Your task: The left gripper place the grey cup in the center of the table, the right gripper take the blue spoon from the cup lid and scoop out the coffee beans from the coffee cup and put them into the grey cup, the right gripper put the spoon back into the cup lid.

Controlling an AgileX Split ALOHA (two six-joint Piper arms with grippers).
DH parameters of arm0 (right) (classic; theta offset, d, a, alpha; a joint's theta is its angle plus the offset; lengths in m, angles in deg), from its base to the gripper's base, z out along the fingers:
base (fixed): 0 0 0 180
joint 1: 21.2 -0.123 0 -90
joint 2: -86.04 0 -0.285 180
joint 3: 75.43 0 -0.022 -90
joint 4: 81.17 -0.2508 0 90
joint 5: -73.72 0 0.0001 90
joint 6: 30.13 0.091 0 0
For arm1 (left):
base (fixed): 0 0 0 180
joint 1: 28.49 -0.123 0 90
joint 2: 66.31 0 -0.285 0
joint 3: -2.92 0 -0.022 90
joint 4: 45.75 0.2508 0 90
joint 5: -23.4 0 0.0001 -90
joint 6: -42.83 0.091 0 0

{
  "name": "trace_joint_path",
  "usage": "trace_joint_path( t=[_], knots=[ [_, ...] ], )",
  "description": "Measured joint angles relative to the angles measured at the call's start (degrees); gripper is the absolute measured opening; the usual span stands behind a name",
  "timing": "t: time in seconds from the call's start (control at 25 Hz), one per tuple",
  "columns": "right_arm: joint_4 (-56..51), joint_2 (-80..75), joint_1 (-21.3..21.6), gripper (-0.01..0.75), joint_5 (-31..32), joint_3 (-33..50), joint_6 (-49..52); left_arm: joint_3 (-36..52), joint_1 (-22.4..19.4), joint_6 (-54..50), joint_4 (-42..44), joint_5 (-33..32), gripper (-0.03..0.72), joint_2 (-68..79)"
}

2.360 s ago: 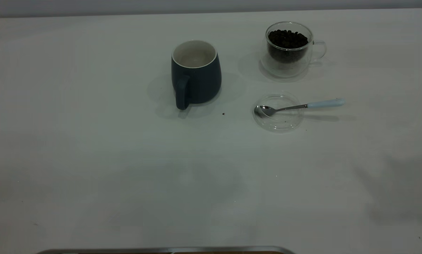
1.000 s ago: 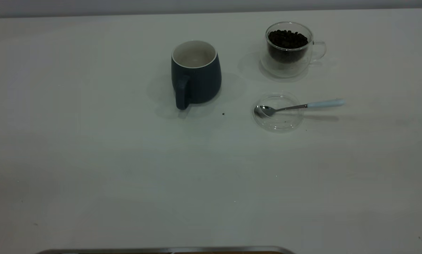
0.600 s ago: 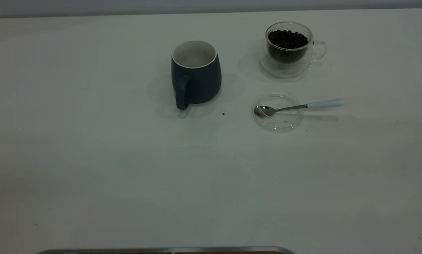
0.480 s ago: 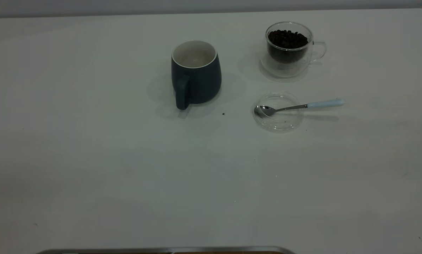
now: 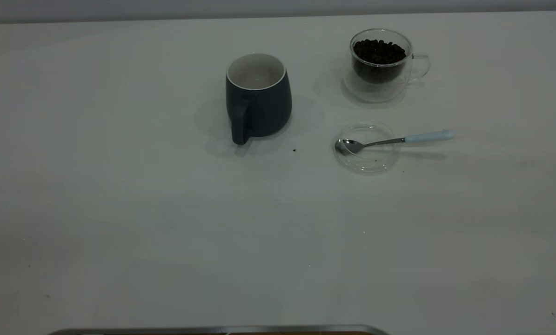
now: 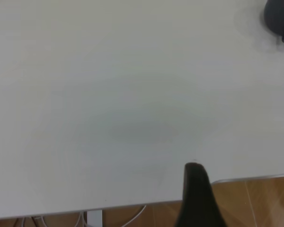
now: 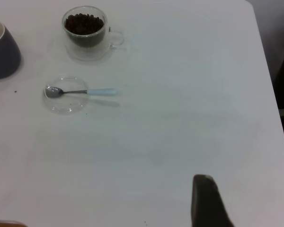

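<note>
Left gripper [image 6: 197, 198]: one finger shows; grip state unclear; grey cup [image 6: 278, 19] far off.
Right gripper [image 7: 206, 201]: likewise unclear; blue spoon [image 7: 78, 91] on cup lid [image 7: 65, 100], well beyond.
Risk: thin handle could slip; coffee beans [image 5: 379, 51] spill onto counter [image 5: 166, 232].

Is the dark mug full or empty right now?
Apparently empty. The grey cup stands upright, and its white inside shows no beans; the coffee beans still sit in the coffee cup.
</note>
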Motion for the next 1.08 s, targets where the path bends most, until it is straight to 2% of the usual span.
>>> trace_joint_path(
  t=[1.08],
  knots=[
    [0.0, 0.0, 0.0, 0.304, 0.0, 0.0, 0.0, 0.0, 0.0, -0.1, 0.0, 0.0, 0.567, 0.0]
  ],
)
